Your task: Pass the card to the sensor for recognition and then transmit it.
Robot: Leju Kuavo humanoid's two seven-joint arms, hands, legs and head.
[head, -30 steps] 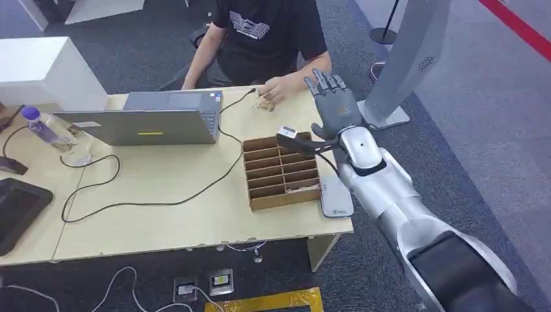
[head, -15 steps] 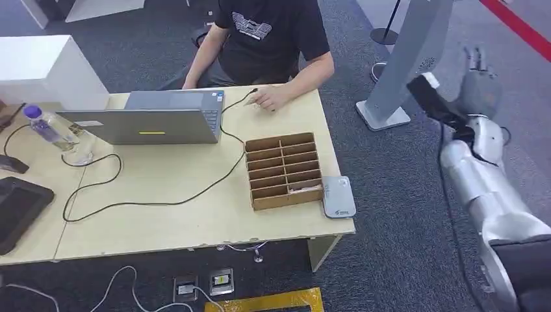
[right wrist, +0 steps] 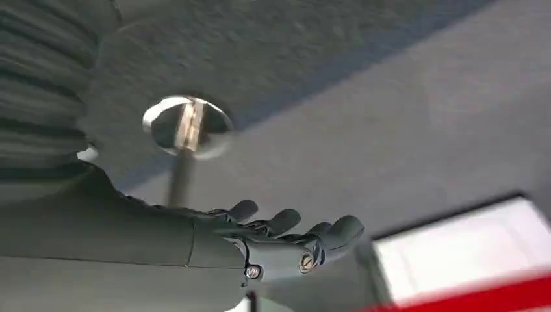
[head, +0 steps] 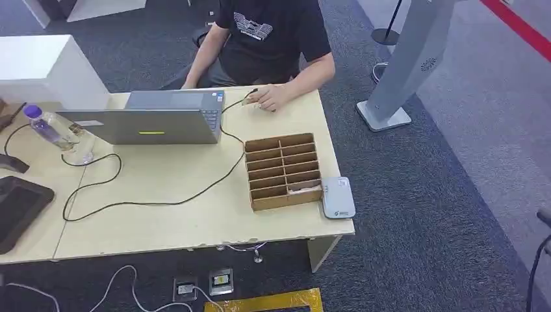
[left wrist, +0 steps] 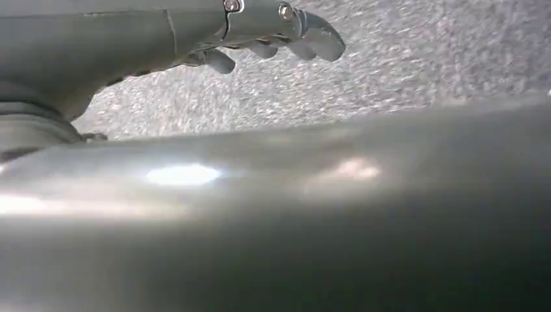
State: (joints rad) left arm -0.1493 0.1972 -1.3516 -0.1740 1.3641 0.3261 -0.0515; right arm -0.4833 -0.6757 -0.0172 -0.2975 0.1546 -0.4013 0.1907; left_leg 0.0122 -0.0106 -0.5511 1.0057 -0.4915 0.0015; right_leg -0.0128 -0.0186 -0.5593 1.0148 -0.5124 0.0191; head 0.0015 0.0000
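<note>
The grey-white card sensor (head: 338, 197) lies flat at the desk's near right corner, beside the wooden divided box (head: 282, 170). A pale card-like piece (head: 303, 187) lies in the box's nearest compartment. A person in a black shirt sits behind the desk with one hand (head: 265, 97) resting on its far edge; whether it holds a card I cannot tell. My right hand (right wrist: 279, 246) hangs over the carpet with its fingers stretched out and nothing in them. My left hand (left wrist: 273, 32) hangs above grey carpet, fingers loosely bent and apart, holding nothing.
On the desk (head: 162, 214) are a laptop (head: 149, 120) trailing a black cable, a water bottle (head: 42, 127) and a dark tablet (head: 16, 208) at the left. A grey kiosk pillar (head: 416, 58) stands on the carpet to the right, with a stanchion base (right wrist: 187, 127) near my right hand.
My right arm swung from above the wooden box out to the right, then dropped down out of the head view. There is still nothing in its fingers.
</note>
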